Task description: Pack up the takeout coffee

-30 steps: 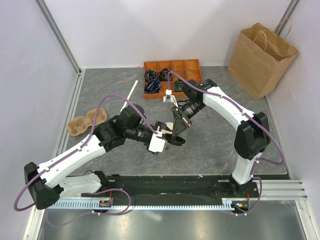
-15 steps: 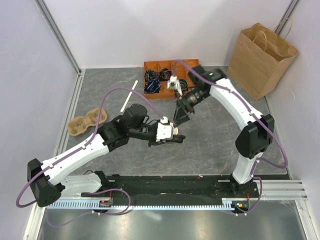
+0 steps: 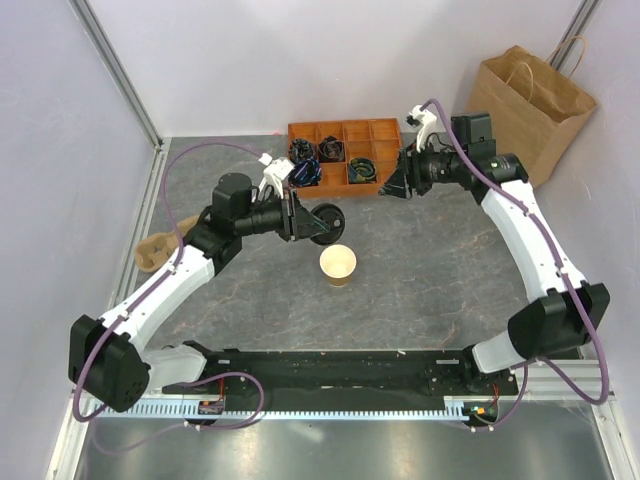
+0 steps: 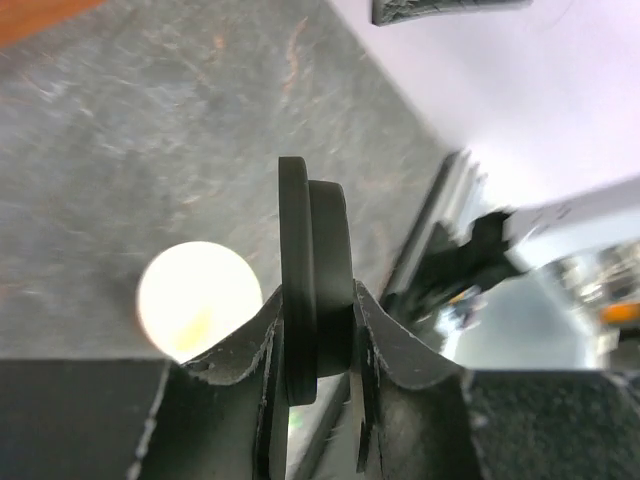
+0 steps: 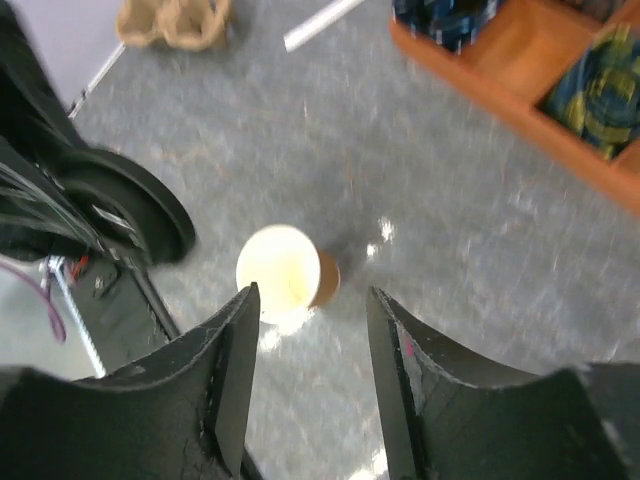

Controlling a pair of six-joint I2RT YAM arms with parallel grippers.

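The small brown paper cup [image 3: 339,268] showed a pale cream inside with a faint yellowish tint. The round black plastic lid [image 3: 325,222] was plain matt black. The flat stone-look table top [image 3: 440,270] was grey, mottled with darker and lighter veins. The orange compartmented tray [image 3: 384,129] held dark blue, black and yellow-green bundles [image 3: 304,172]. The large paper bag with handles [image 3: 522,120] was plain brown, the moulded cardboard cup carrier [image 3: 148,252] tan, and the smooth walls [image 3: 300,60] pale lilac.
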